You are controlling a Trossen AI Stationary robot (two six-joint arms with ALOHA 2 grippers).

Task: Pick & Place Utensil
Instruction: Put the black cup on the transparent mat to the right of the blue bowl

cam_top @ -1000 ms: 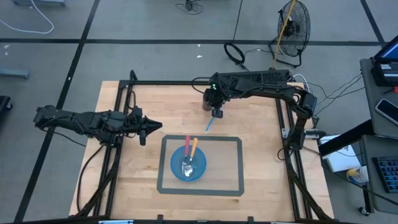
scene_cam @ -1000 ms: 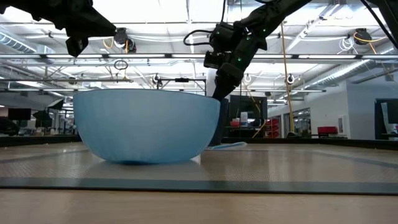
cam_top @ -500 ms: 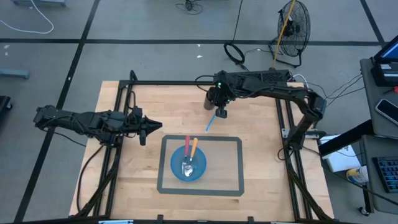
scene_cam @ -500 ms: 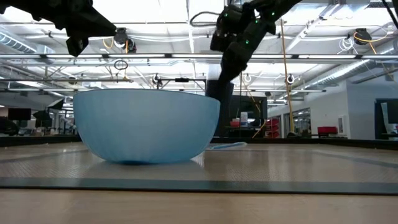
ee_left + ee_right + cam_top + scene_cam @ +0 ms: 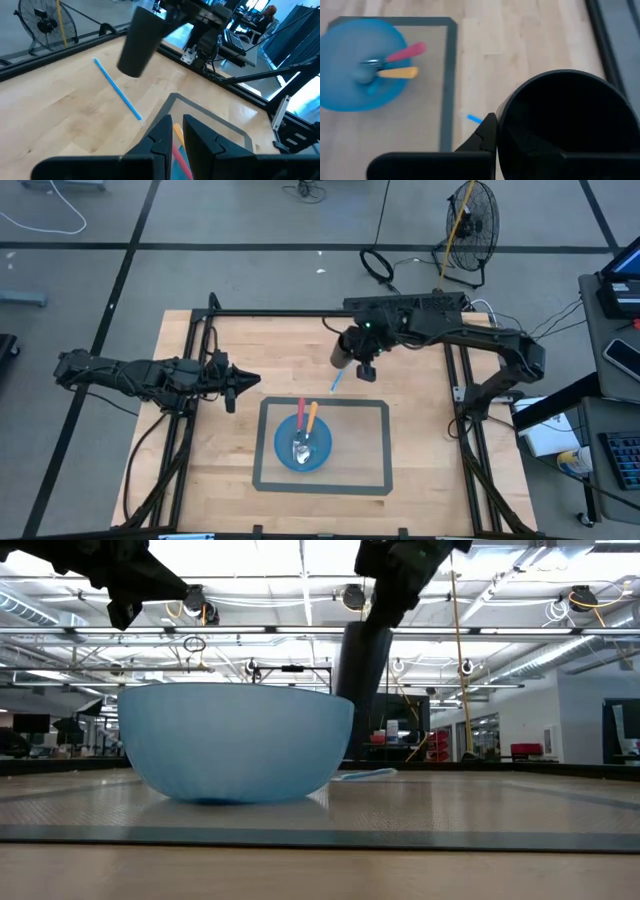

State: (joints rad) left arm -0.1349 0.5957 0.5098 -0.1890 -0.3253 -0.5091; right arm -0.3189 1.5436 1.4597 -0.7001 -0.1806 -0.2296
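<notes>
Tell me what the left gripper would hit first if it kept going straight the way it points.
Likely the right side of the table, after passing well above the blue utensil, with the dark cup held aloft by the right gripper beyond it; depth is unclear. The left gripper hangs above the table.

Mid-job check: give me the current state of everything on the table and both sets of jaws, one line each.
Black cup: lifted off the table, held by the right gripper, jaws shut on its rim.
Blue bowl: upright on the mat, holding utensils.
Pink-handled utensil: in bowl.
Orange-handled utensil: in bowl.
Blue utensil: flat on table, outside bowl.
Left gripper: waiting left of mat, empty.
</notes>
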